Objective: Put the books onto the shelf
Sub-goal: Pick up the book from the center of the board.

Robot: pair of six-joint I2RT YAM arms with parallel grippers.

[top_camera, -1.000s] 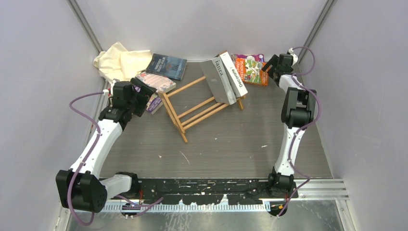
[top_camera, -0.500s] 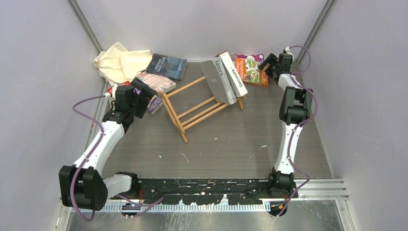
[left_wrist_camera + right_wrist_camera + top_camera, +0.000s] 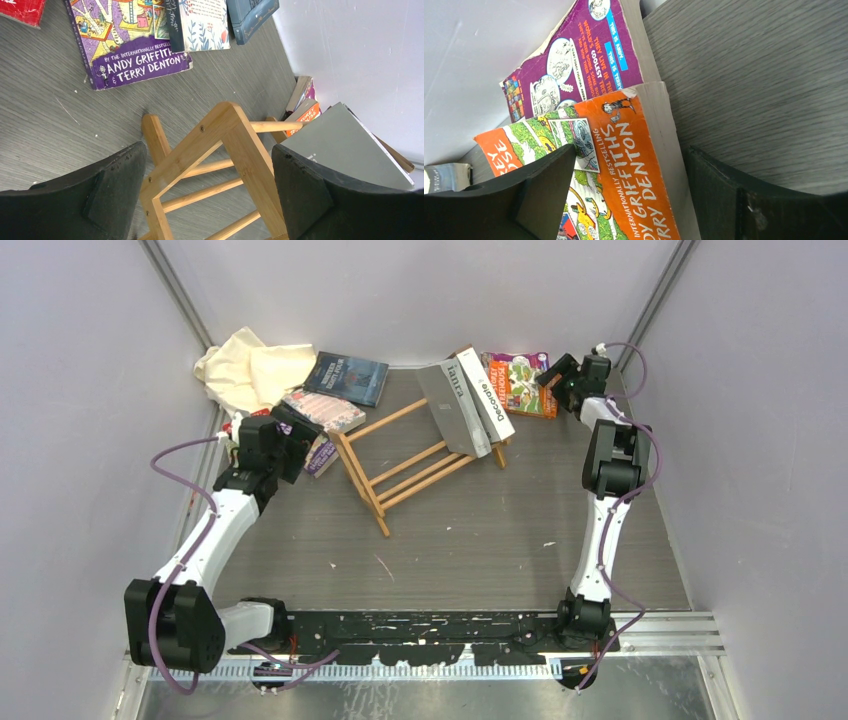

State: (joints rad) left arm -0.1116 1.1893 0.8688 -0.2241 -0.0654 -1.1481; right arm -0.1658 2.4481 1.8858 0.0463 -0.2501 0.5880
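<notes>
The wooden shelf (image 3: 415,458) sits slantwise mid-table, with a grey book (image 3: 452,410) and the white "Decorate" book (image 3: 487,395) leaning on its right end. My left gripper (image 3: 292,438) is open, and its fingers (image 3: 115,180) straddle the shelf's end frame (image 3: 220,145) without touching it. A purple book (image 3: 130,45), a floral book (image 3: 202,22) and a dark blue book (image 3: 250,12) lie beyond it. My right gripper (image 3: 629,195) is open at the back right, one jaw over the orange book (image 3: 634,165) and one past its page edge. A purple book (image 3: 589,55) lies under the orange one.
A cream cloth (image 3: 250,368) is bunched in the back left corner. A red book (image 3: 22,7) lies at the left edge. Walls close in on the back and both sides, right behind the orange book (image 3: 522,385).
My right gripper has crept left and down over the orange book. My left wrist shifted slightly right and down, then stayed put. No book has moved.
</notes>
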